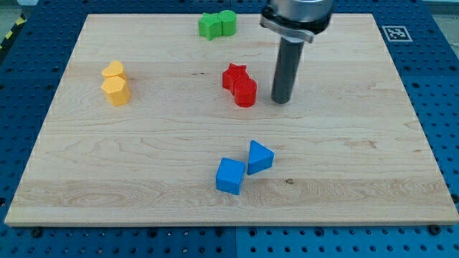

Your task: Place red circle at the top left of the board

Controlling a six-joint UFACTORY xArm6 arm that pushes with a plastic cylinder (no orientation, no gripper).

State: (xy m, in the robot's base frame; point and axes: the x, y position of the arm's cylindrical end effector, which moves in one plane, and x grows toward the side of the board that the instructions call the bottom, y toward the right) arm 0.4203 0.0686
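The red circle (245, 92) lies near the board's middle, touching a red star (234, 75) just up and to its left. My tip (280, 99) rests on the board a short way to the right of the red circle, with a small gap between them. The rod rises from the tip to the arm at the view's top.
The wooden board (86, 179) fills the view. Two green blocks (217, 24) sit together at the top middle. Two yellow blocks (115, 83) sit at the left. A blue cube (230, 175) and a blue triangle (259, 157) lie at the lower middle.
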